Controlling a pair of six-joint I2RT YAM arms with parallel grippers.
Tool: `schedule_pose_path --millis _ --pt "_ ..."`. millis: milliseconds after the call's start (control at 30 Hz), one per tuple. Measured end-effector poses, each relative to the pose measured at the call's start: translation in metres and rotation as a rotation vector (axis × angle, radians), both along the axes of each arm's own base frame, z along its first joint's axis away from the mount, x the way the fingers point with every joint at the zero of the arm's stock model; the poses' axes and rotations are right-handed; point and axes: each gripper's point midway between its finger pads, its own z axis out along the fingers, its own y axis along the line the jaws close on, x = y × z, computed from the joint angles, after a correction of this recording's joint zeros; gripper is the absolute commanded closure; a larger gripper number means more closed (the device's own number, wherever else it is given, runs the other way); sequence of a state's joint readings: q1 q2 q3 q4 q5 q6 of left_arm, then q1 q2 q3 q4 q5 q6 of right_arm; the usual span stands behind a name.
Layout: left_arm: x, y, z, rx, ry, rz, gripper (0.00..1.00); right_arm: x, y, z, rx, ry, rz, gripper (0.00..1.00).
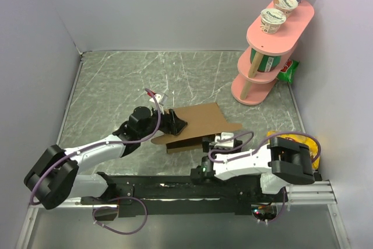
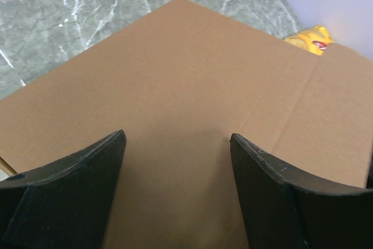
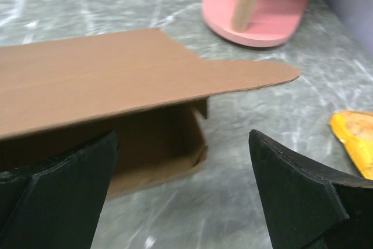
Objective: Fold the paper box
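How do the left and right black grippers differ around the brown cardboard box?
The left black gripper is over the brown cardboard box's flat lid panel; the right black gripper faces the box's open side. The left gripper points mostly along the table, tilted slightly down over the cardboard, the right gripper along the table. Both are open and empty.
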State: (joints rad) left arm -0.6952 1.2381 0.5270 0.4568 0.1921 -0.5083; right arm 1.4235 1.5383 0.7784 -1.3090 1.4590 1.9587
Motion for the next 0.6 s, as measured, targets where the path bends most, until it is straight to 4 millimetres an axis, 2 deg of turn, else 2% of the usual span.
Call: schedule_pose_path --millis 100,300,467,600 --pt "0.005 0.0 -0.007 0.02 -0.005 0.013 0.22 -0.013 0.014 0.003 0.02 -0.003 0.083 0.0" --pt "0.014 0.003 -0.019 0.056 -0.016 0.046 0.21 -0.053 0.034 0.017 0.128 -0.005 0.312 0.0" --pt "0.016 0.003 -0.02 0.072 -0.039 0.04 0.21 -0.07 0.026 0.047 0.366 0.04 0.409 0.0" --pt "0.018 0.003 -0.023 0.092 -0.056 0.035 0.21 -0.069 0.011 0.069 0.394 0.101 0.416 0.0"
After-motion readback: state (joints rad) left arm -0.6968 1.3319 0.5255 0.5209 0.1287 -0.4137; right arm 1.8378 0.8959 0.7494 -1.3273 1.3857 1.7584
